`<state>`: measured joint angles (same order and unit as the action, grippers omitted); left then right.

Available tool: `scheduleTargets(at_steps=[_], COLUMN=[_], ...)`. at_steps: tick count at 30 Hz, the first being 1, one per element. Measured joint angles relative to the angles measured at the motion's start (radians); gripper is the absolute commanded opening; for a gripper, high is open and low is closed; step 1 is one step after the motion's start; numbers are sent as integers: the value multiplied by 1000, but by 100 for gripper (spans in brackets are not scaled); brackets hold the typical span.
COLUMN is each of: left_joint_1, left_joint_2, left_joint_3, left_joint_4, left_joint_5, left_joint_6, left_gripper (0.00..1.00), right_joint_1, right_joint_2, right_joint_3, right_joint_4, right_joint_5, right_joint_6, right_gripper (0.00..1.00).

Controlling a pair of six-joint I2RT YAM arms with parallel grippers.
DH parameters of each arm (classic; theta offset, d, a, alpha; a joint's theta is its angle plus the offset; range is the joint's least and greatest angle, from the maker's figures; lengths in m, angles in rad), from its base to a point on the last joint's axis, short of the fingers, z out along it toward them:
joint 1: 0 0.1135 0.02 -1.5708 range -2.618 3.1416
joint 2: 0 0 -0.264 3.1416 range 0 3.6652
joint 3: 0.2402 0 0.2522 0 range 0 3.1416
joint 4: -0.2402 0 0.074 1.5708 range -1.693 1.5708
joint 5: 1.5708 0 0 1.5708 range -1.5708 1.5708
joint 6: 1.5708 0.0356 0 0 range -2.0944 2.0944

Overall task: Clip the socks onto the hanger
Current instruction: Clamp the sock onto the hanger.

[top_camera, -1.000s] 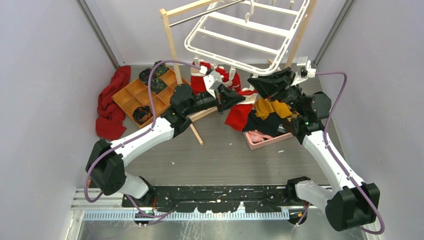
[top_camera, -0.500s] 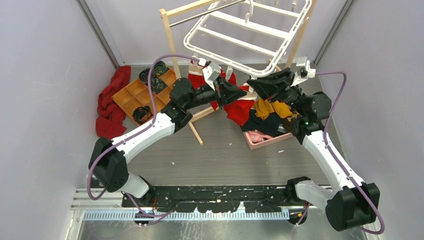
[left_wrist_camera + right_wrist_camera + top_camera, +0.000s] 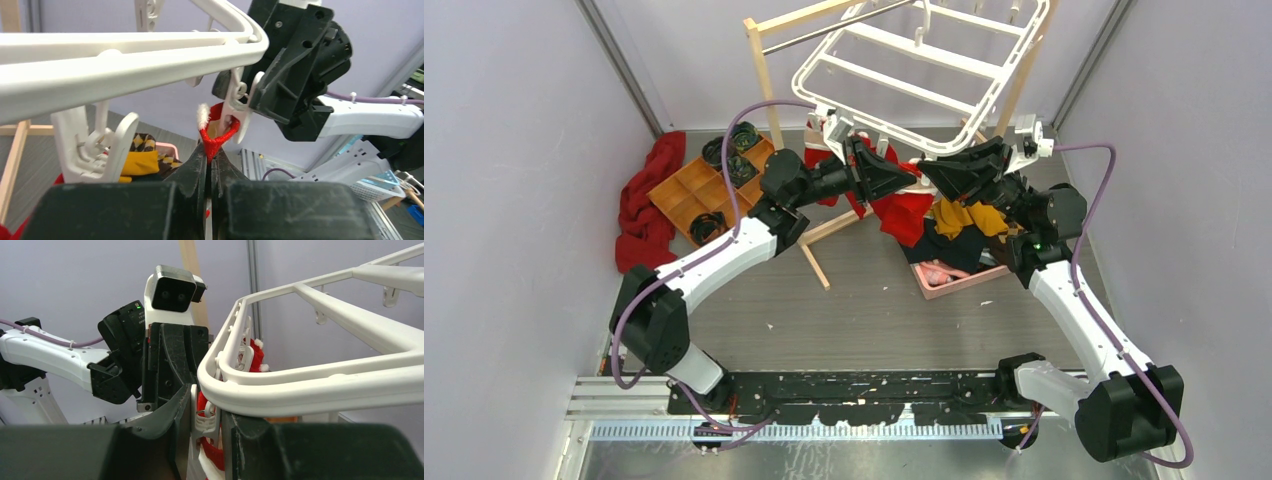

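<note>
The white hanger hung tilted by the wooden rack, and the rim of its near corner lay over both claws. A dark red cloth lay crumpled by the left wall. The left gripper was clamped fully shut on a red sock. The sock's white-trimmed cuff rose just past the fingertips into the spread mouth of a dangling clip. The right gripper squeezed that clip from the opposite side, its jaws partly closed around it. A wooden compartment tray held dark coiled items in a few cells. A pink box held mustard and checkered garments.
</note>
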<state>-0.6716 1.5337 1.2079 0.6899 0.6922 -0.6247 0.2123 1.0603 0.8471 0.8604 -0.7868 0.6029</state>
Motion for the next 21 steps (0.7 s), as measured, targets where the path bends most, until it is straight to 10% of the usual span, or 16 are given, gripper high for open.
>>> scheduleTargets(at_steps=[5, 21], left_joint_1=[0, 15], left_joint_2=[15, 28], left_joint_3=[8, 6], left_joint_4=[64, 124], left_joint_5=[31, 44], left_joint_6=[-71, -112], left_gripper=[0, 0], right_joint_1=[0, -5], right_joint_2=[0, -34], right_joint_3=[0, 0], right_joint_4=[-2, -60], right_joint_5=[0, -26], right_joint_6=[-20, -57], right_gripper=[12, 82])
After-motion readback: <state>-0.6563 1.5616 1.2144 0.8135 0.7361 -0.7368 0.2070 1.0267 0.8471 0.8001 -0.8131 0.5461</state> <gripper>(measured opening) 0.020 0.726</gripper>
